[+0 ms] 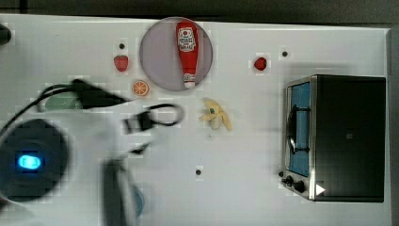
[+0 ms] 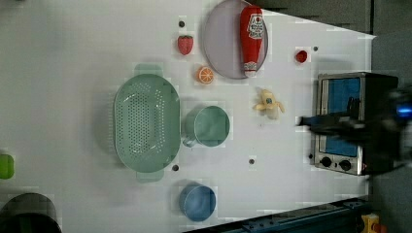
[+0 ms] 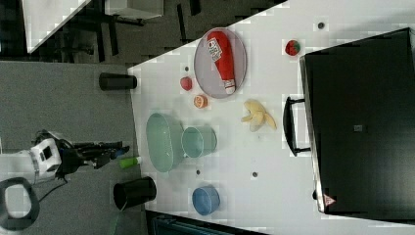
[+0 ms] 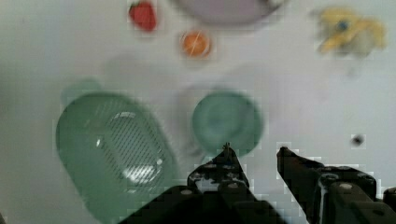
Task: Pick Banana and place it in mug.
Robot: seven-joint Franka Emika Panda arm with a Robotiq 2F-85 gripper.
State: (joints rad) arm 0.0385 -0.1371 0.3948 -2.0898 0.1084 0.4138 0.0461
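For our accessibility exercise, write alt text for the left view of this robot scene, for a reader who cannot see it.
A peeled toy banana lies on a white table, apart from a teal mug standing beside a green colander. Also on the table: a ketchup bottle on a plate, an orange slice, a strawberry, a blue cup and a toaster oven.

Bare table all round banana [image 2: 268, 103], open from above; toaster oven [image 2: 346, 121] close on the left view's right, plate [image 2: 218, 46] w/ ketchup bottle [image 2: 251, 39] just beyond, mug [image 2: 210, 126] mouth clear
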